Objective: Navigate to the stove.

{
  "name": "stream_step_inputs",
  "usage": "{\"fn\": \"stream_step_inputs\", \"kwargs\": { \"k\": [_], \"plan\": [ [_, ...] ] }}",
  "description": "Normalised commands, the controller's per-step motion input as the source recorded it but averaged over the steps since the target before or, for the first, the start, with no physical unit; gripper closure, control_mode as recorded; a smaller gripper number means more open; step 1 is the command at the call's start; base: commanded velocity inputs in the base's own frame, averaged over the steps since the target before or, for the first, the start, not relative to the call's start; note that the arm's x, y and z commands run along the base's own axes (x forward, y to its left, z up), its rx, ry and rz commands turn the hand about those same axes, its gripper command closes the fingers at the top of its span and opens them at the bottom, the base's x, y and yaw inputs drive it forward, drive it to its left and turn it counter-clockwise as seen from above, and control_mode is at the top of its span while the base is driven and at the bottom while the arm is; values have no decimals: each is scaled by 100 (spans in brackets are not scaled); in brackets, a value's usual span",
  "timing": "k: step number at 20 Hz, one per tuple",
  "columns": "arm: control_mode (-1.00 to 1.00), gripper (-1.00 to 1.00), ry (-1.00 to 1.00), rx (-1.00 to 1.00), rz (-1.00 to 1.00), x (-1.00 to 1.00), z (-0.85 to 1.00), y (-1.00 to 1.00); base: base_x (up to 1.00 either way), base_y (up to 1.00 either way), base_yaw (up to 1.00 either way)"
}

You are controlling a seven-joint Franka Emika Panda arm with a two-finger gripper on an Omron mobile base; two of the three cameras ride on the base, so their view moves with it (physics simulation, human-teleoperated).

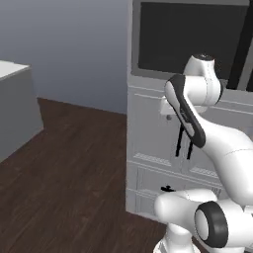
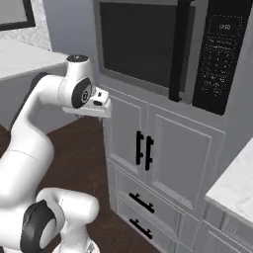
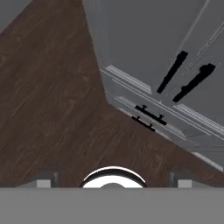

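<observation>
Folded close over its base, the arm [image 2: 29,163] is holding its hand [image 2: 96,101] tucked beside a tall cabinet [image 2: 158,163]. Whether the jaws are open is hard to tell; they appear to be gripping nothing. Above the cabinet doors, a black microwave [image 2: 163,44] is sitting. No stove is appearing ahead, so the base should probably be turning away from this cabinet, keeping clear of the surface [image 2: 232,188] and scanning for a black cooktop.

Tall cabinet [image 2: 163,148] with built-in microwave [image 2: 168,44] blocks directly ahead; open wood floor [image 1: 64,173] lies to its left
</observation>
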Motion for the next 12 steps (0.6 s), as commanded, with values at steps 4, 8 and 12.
{"fn": "stream_step_inputs", "kwargs": {
  "k": [4, 8, 12],
  "plan": [
    [100, -100, 0, 0, 0, 0, 0, 0, -24, 54, 69],
    [100, -100, 0, 0, 0, 0, 0, 0, -12, 58, 73],
    [100, -100, 0, 0, 0, 0, 0, 0, -2, 56, 76]
  ]
}}
